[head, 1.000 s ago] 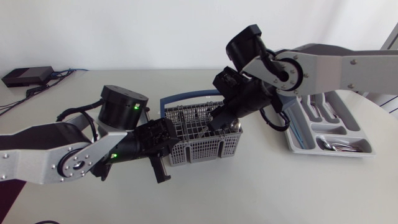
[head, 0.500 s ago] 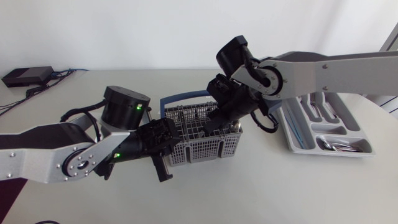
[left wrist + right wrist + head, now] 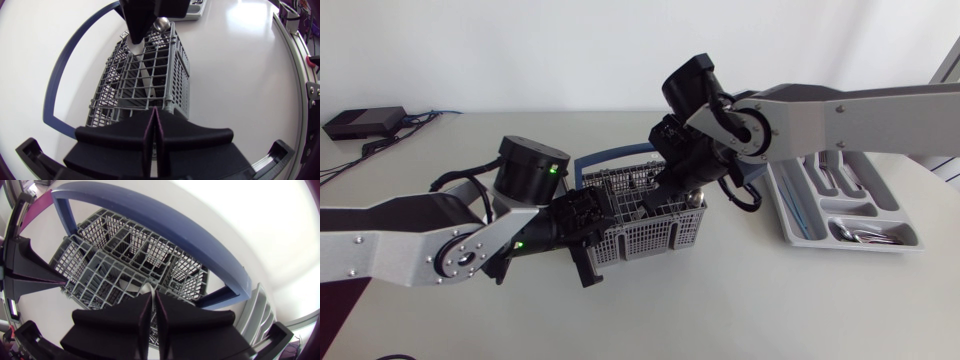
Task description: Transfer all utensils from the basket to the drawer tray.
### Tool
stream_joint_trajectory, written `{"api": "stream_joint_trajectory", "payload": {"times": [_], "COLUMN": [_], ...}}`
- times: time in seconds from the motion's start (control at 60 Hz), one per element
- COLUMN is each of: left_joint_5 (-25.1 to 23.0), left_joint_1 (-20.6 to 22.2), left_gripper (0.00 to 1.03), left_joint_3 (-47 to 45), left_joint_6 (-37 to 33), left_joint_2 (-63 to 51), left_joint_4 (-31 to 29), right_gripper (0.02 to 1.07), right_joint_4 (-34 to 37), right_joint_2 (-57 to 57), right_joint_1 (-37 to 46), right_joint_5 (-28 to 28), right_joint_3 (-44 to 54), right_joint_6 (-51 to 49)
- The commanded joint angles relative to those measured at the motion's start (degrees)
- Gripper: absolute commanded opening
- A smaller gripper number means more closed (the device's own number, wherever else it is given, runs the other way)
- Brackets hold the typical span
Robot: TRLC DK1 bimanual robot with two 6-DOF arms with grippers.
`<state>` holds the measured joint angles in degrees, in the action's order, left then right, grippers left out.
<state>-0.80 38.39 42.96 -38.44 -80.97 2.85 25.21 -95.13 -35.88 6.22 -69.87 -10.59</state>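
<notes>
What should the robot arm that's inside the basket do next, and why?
Probably lift the right gripper straight up, slowly. Its fingers look closed on a silver utensil deep in the basket, so the utensil has to rise above the grid walls before it can travel sideways to the drawer tray.

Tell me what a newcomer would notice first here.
Both arms converge on the grey wire basket with its blue handle at mid-table. The right gripper dips into it from above, fingers nearly together on what looks like a silver utensil, while the left gripper sits shut against the basket's outer wall. Off to the right lies the drawer tray, some cutlery already in it.
</notes>
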Motion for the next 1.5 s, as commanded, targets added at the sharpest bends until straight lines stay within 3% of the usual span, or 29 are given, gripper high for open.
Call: {"api": "stream_joint_trajectory", "payload": {"times": [0.0, 0.683, 0.767, 0.867, 1.483], "left_joint_5": [0.4, 1.9, 2.0, 2.0, 2.1], "left_joint_1": [0.5, 1.2, 1.3, 1.4, 2.0], "left_gripper": [0.03, 0.03, 0.03, 0.03, 0.07], "left_joint_3": [1.3, 3.9, 3.9, 3.9, 4.1], "left_joint_6": [2.0, 3.3, 3.3, 3.3, 3.3], "left_joint_2": [-2.0, -6.7, -6.7, -6.7, -6.8], "left_joint_4": [-0.2, -0.2, -0.2, -0.2, -0.3], "right_gripper": [0.08, 0.08, 0.08, 0.08, 0.08], "right_joint_4": [-0.8, -2.1, -3.2, -8.0, -11.8], "right_joint_2": [1.8, 8.5, 8.7, 9.7, 20.8], "right_joint_1": [-0.9, 1.2, 0.6, -2.4, -6.0], "right_joint_5": [1.2, 1.3, 2.7, 8.5, 10.2], "right_joint_3": [1.1, 5.3, 6.6, 10.5, 14.1], "right_joint_6": [-0.7, 0.1, -1.4, -5.3, -15.7]}}
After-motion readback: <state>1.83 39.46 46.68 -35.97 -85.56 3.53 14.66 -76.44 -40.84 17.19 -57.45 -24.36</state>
